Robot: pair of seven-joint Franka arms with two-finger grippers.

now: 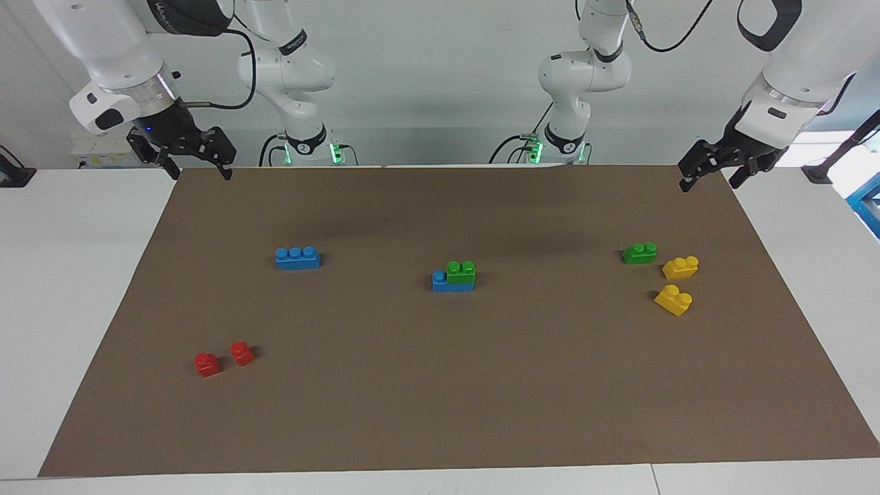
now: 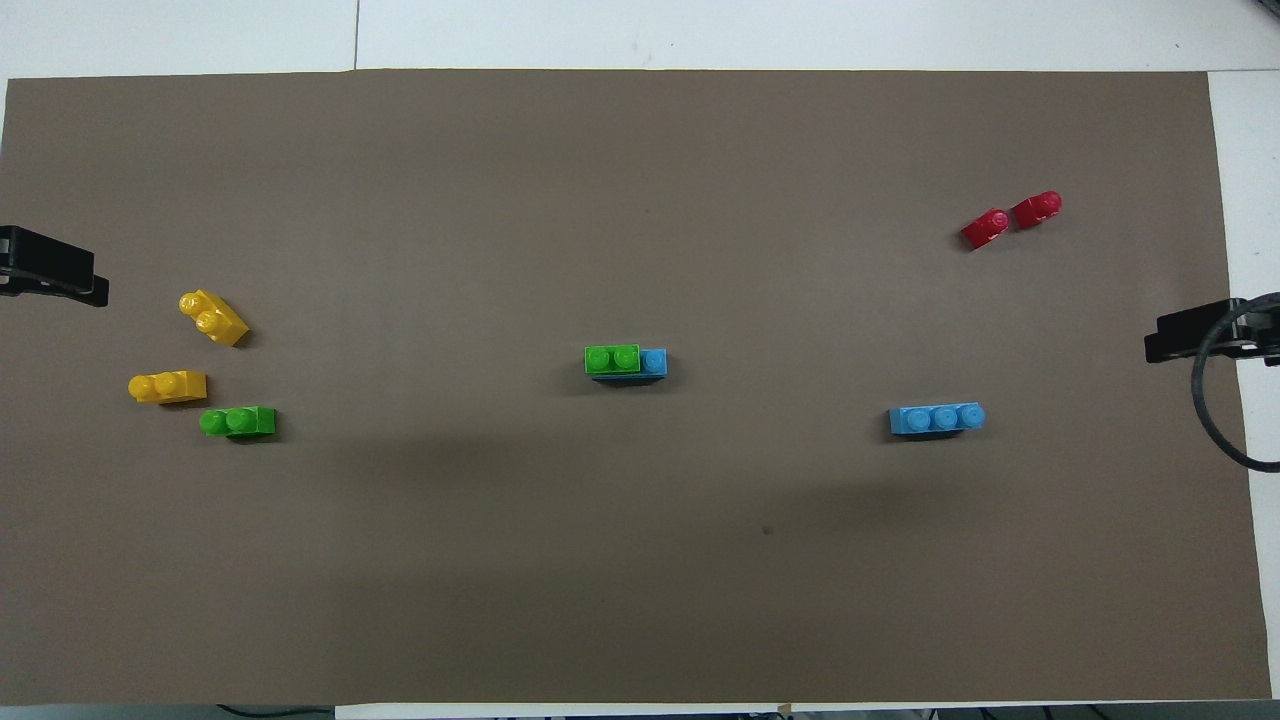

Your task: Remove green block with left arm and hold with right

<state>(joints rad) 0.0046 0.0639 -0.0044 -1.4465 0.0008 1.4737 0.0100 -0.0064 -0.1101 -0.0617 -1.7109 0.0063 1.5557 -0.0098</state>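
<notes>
A green block (image 1: 460,272) (image 2: 612,358) with two studs sits on top of a blue brick (image 1: 450,283) (image 2: 655,362) in the middle of the brown mat; one blue stud stays uncovered. A second green block (image 1: 639,254) (image 2: 238,421) lies loose toward the left arm's end. My left gripper (image 1: 708,184) hangs open over the mat's edge at the left arm's end, holding nothing. My right gripper (image 1: 199,175) hangs open over the edge at the right arm's end, also holding nothing. Both are well away from the blocks.
Two yellow bricks (image 1: 680,267) (image 1: 674,300) lie beside the loose green block. A lone blue three-stud brick (image 1: 298,258) and two small red bricks (image 1: 207,364) (image 1: 242,353) lie toward the right arm's end. The brown mat (image 1: 440,385) covers most of the white table.
</notes>
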